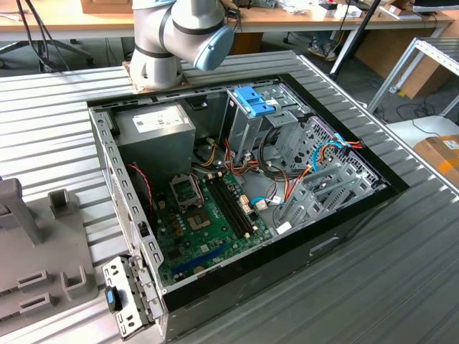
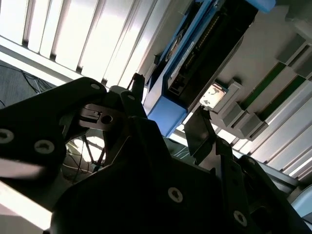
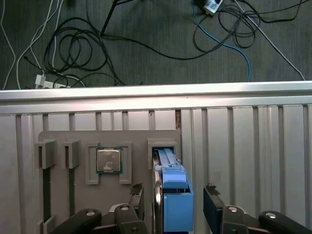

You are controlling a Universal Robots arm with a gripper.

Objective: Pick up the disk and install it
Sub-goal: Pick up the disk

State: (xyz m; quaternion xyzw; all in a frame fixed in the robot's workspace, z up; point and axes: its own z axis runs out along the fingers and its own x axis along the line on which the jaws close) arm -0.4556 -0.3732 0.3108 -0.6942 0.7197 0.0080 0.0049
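Black two-finger gripper (image 3: pixel 174 191) spread wide, one finger each side, pinching nothing | flat black disk with blue plastic rails (image 3: pixel 174 204) stands on edge in grey slotted tray (image 3: pixel 131 139), so I can grab its sides.

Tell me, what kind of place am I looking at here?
Most likely a robotics lab or workshop set up for computer assembly. A robot arm is mounted on a ribbed metal table beside an open computer case, with desks behind and loose cables on the carpet.
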